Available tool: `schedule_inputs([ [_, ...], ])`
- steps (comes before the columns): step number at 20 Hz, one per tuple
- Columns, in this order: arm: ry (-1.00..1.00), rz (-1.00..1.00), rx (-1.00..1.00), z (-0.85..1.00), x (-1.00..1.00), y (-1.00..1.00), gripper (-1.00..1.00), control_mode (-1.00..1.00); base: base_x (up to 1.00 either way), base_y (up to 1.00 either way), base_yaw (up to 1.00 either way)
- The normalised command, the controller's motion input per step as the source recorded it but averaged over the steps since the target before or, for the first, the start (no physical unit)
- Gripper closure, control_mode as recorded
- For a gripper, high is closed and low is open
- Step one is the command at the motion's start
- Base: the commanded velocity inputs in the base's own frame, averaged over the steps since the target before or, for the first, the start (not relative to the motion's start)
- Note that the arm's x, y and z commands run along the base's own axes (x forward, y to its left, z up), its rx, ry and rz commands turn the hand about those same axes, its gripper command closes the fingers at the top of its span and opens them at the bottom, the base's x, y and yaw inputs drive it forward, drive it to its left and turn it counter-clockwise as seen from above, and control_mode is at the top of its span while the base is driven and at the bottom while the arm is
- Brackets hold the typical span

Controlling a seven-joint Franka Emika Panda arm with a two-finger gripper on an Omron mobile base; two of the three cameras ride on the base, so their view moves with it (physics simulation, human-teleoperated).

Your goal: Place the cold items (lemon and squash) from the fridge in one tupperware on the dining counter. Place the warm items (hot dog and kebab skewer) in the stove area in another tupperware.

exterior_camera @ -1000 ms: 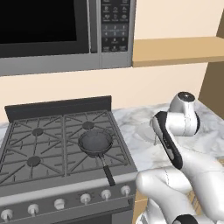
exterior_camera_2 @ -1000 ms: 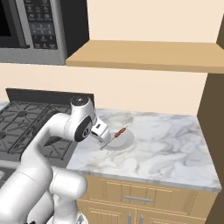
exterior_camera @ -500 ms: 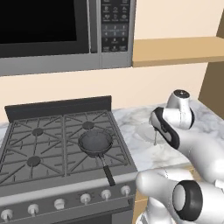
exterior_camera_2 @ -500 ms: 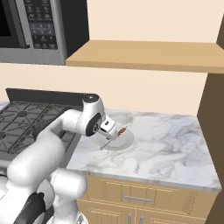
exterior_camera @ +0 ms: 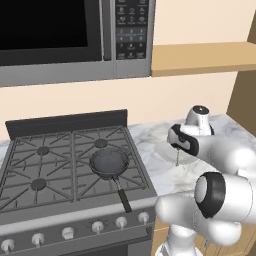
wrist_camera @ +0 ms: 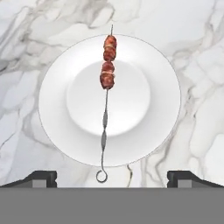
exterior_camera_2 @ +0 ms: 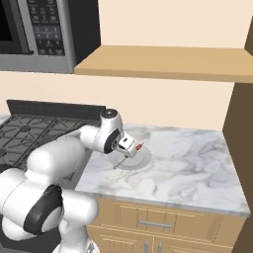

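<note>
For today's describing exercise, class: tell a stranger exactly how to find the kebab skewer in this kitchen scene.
Start at the stove and move to the marble counter beside it, under the wooden shelf. A white plate sits there, below the robot's gripper. The kebab skewer lies across it: a thin metal rod with a ring at one end and reddish-brown meat chunks near the other.

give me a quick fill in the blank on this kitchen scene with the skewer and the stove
The kebab skewer lies on a white ____.
The plate sits on the ____ counter beside the stove.
On the stove stands a small dark ____.
The gripper hovers over the skewer with its jaws ____.

Missing words: plate; marble; pan; open
</note>
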Motion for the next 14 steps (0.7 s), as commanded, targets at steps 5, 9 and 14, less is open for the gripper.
schedule_inputs([
  [5, 0.01, 0.00, 0.00, -0.32, 0.43, -0.04, -1.00, -1.00, 0.00, 0.00, 0.00],
  [9, 0.00, 0.00, 0.00, -0.27, 0.43, -0.09, -1.00, -1.00, 0.00, 0.00, 0.00],
  [14, 0.00, 0.00, 0.00, -0.27, 0.41, -0.09, -1.00, -1.00, 0.00, 0.00, 0.00],
])
